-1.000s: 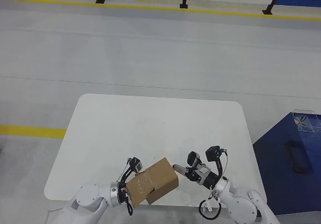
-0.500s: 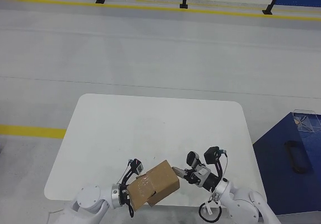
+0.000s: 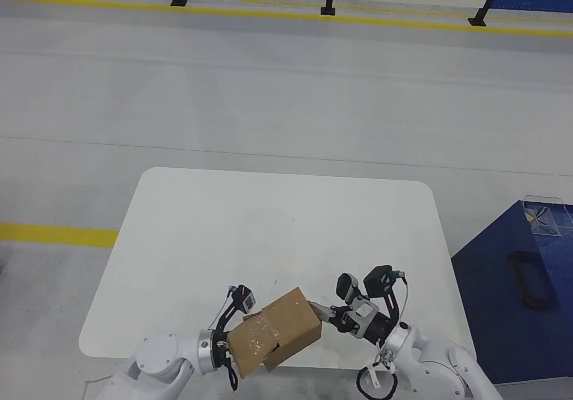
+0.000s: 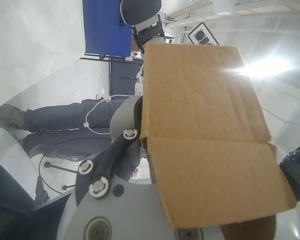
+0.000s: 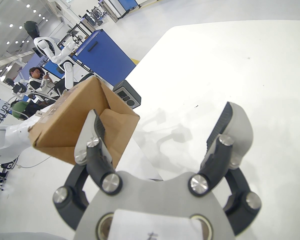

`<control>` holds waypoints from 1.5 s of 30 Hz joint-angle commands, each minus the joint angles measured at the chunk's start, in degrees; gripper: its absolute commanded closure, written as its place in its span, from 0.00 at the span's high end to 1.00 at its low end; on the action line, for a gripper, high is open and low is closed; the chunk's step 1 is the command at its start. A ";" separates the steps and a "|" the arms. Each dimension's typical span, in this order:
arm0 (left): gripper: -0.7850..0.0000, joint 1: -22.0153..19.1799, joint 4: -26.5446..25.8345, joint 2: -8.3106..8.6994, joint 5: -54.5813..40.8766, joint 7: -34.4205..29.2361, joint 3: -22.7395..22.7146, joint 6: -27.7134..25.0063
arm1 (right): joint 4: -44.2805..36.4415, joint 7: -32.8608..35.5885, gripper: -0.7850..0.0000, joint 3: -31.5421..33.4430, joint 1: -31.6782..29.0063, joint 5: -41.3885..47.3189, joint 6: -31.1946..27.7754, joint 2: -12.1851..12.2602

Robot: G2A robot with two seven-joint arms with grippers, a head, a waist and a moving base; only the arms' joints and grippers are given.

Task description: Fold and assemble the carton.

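One carton [image 3: 276,327], one table [image 3: 266,220], two grippers [image 4: 218,83] [image 5: 162,116]

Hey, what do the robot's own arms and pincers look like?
The left arm and right arm have rounded white shells, with black cables looped near the wrists. The right pincer has a pale grey base plate, black linkages with silver pins, and grey fingers faced with ribbed black pads. The left pincer is built alike.

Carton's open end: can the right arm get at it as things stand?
Probably yes. The right tool is open, right at the open end of the carton, one finger by the inner flap, with nothing between them. The left tool grips the carton's other end, out of the way.
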 commanded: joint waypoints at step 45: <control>0.00 -0.42 0.48 0.37 -1.94 -1.65 -0.38 -0.19 | 2.75 -0.52 1.00 -2.32 0.87 2.10 0.96 0.03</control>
